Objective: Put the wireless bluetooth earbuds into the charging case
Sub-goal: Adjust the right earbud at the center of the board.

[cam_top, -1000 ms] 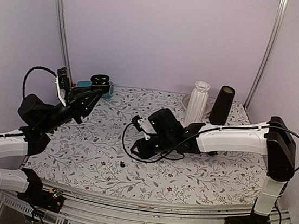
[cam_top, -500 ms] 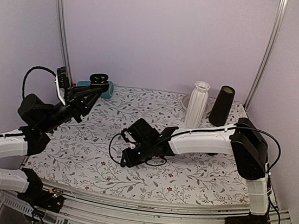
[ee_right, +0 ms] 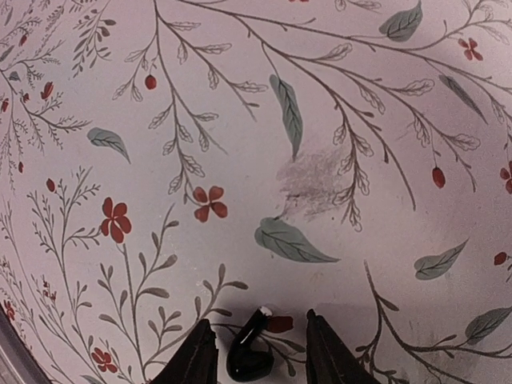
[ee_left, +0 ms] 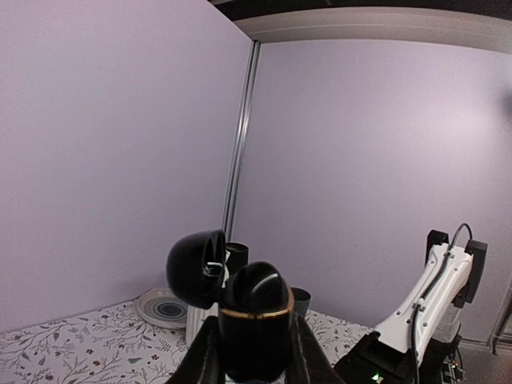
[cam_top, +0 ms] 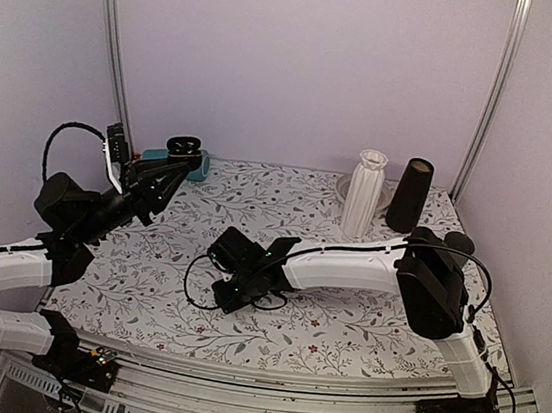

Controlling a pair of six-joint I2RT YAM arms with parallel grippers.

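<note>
My left gripper (cam_top: 173,166) is raised over the table's back left and is shut on the charging case (cam_top: 185,144). In the left wrist view the black case (ee_left: 256,324) stands upright between my fingers, its lid (ee_left: 196,268) hinged open to the upper left. My right gripper (cam_top: 230,287) is low over the flowered table, left of centre. One black earbud (ee_right: 250,358) lies on the cloth between its fingers (ee_right: 198,356), which stand apart and touch nothing. In the top view that earbud is hidden under the gripper. I cannot tell if a bud sits in the case.
A white ribbed vase (cam_top: 363,192) and a tall black cup (cam_top: 410,194) stand at the back right, with a plate (cam_top: 343,185) behind the vase. A teal object (cam_top: 200,165) lies at the back left, just behind my left gripper. Side walls close in the table.
My right arm has swung left and toward the near side, coming down over the earbud, and its jaws have spread slightly. The left arm and the case have not moved.
</note>
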